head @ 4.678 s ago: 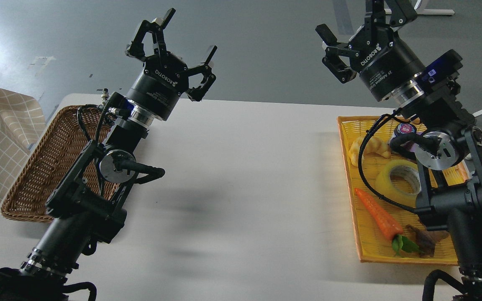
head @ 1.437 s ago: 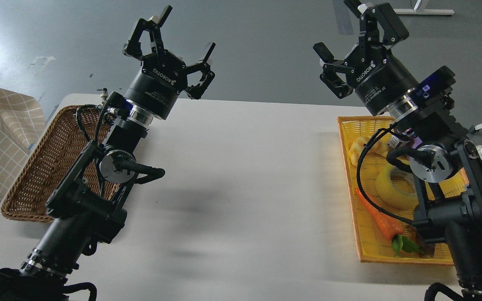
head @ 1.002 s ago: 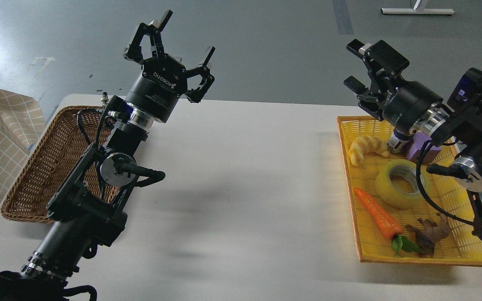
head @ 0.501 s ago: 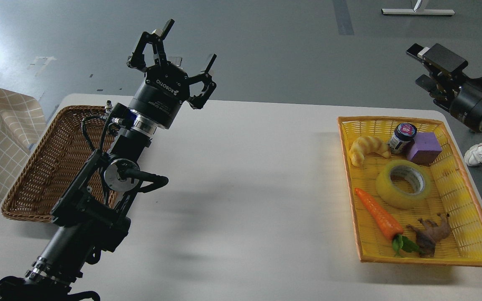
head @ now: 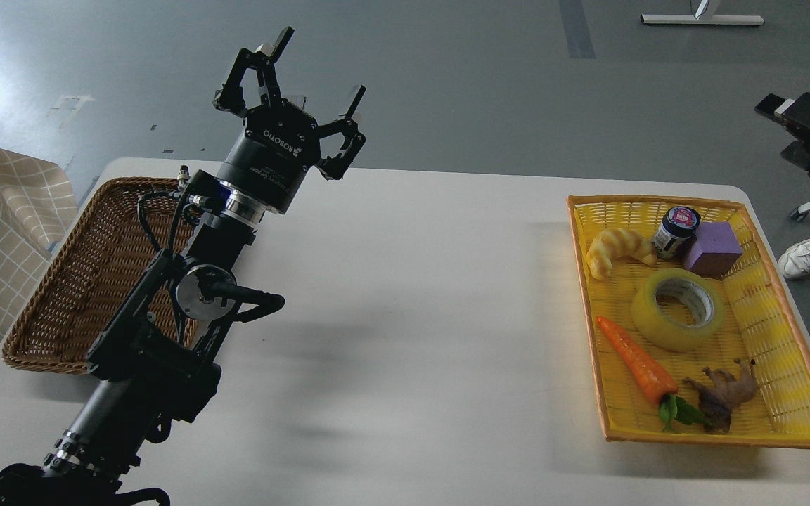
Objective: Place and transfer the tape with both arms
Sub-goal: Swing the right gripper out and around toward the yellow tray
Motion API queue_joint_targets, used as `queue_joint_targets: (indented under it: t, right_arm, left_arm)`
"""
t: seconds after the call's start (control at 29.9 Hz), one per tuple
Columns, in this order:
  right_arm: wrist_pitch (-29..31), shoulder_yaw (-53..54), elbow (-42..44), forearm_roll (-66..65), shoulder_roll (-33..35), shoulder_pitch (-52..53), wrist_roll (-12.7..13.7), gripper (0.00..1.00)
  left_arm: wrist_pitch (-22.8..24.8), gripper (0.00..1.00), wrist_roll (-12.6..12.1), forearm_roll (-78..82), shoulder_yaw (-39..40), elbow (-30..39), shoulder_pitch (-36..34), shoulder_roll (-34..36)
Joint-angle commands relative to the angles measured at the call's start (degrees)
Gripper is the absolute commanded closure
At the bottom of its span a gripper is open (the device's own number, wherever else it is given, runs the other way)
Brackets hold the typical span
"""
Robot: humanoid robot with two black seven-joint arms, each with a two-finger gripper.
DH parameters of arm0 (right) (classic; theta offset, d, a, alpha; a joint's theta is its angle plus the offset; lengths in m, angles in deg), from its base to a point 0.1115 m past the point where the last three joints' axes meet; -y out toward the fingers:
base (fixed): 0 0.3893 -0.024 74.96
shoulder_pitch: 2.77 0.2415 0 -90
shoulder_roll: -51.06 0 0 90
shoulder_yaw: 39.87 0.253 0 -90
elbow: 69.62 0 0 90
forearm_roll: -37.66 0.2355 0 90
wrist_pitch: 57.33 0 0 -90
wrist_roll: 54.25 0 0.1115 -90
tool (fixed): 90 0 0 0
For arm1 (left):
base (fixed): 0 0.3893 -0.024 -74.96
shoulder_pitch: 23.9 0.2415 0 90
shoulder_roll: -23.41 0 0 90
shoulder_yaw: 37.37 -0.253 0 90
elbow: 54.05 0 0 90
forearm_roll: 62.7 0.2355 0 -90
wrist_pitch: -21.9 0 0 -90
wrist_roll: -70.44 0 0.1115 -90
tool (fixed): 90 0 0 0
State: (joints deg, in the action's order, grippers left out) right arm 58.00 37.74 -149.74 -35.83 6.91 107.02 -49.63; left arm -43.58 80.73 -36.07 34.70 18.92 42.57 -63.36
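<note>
The tape (head: 675, 310), a yellow translucent roll with a grey-white core, lies flat in the middle of the yellow tray (head: 654, 202) at the right of the table. My left gripper (head: 316, 67) is open and empty, raised above the table's far left edge, far from the tape. My right gripper (head: 793, 130) shows only partly at the right edge of the view, beyond and above the tray's far right corner. Its two fingers stand apart and hold nothing.
In the tray around the tape lie a croissant (head: 616, 249), a small jar (head: 676, 229), a purple block (head: 711, 250), a carrot (head: 637, 358) and a brown toy animal (head: 723, 393). A brown wicker basket (head: 74, 281) stands at the table's left, behind my left arm.
</note>
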Motion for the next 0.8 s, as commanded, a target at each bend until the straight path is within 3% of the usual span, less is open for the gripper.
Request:
queue_joint_targets:
  t: [0.0, 0.13, 0.77]
  right_arm:
    - [-0.10, 0.00, 1.11, -3.06, 0.81, -1.16, 1.79, 0.02]
    - [-0.10, -0.87, 4.18, -3.68, 3.01, -2.21, 5.75, 0.02]
    - [-0.10, -10.97, 2.60, -24.68, 1.43, -3.01, 5.14, 0.02]
  left_arm:
    - [-0.09, 0.02, -0.09, 0.00, 0.00, 0.41, -0.02, 0.02]
    - [-0.97, 0.02, -0.09, 0.18, -0.09, 1.82, -0.28, 0.19]
    - [-1.58, 0.02, 0.00, 0.27, 0.09, 1.82, -0.02, -0.51]
